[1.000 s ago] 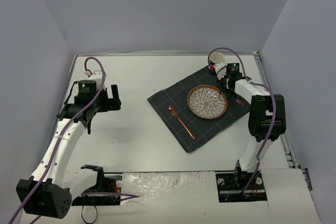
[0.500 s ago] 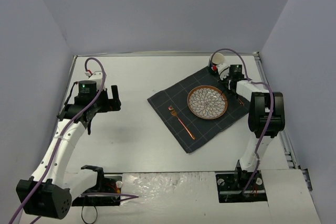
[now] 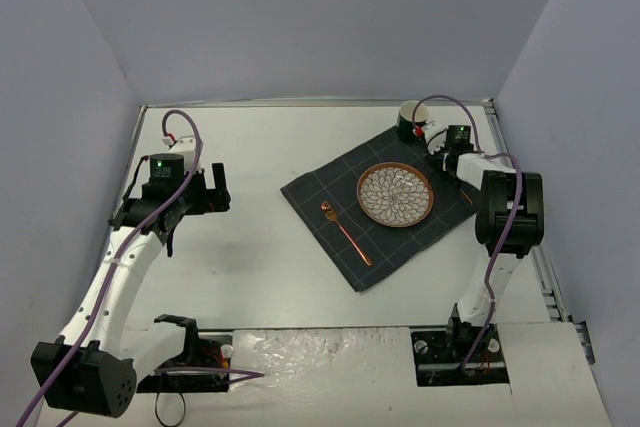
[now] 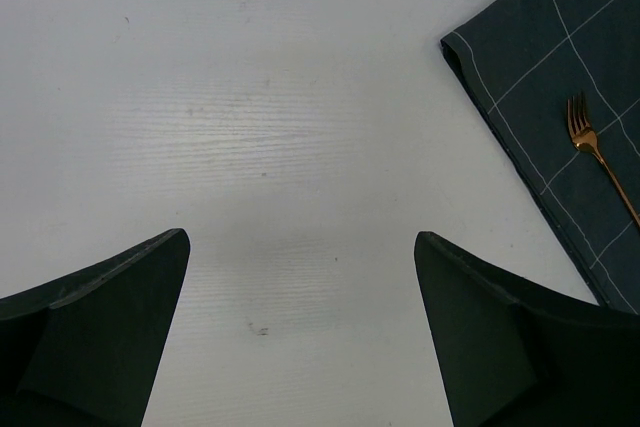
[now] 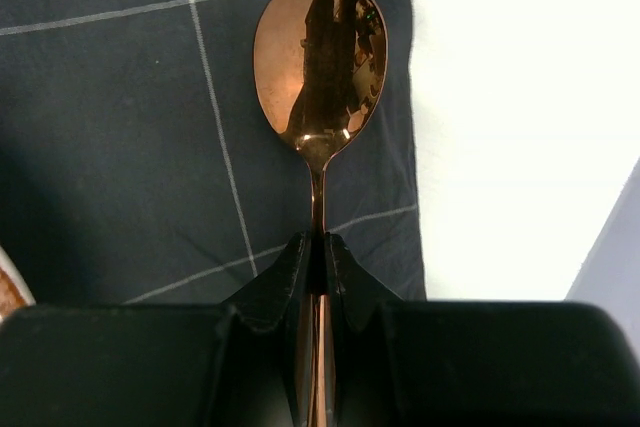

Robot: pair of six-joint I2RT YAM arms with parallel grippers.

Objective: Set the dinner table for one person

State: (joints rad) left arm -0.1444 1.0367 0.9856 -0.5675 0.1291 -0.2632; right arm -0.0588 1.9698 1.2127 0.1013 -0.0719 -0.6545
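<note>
- Right now the right claw (image 5: 315, 247) is pinched shut on the thin handle of a copper spoon (image 5: 320, 57). One black finger (image 5: 285, 277) sits on each side of the handle, at the bottom centre of the right wrist view.
- From the fingers the spoon runs straight up the frame. Its bowl is at top centre, hollow side to the camera, mirroring the claw.
- Behind the bowl is a dark cloth (image 5: 120, 147) with thin white grid lines. Whether the spoon touches it I cannot tell.
- The cloth's edge passes just right of the bowl, and beyond it the white table (image 5: 500, 97) fills the right side of that frame.
- Seen from above, this claw is in the upper right of the frame, over the cloth's right corner. It is just right of a round patterned plate (image 3: 395, 194) that lies mid-cloth.
- A cup (image 3: 410, 119) stands at the cloth's top corner, up and left of the claw.
- A copper fork (image 3: 345, 232) lies on the cloth left of the plate, tines toward the upper left.
- The left claw (image 4: 300, 237) is spread wide and holds nothing. Its two dark fingers fill the lower corners of the left wrist view, with bare table between them.
- At that view's right edge are the cloth's corner and the fork's tines.
- From above, the left claw is at the left middle of the frame, over bare table, well apart from the cloth.
- The table spans the middle of the top view, from the back wall down to the arm bases, with the cloth on its right half.
</note>
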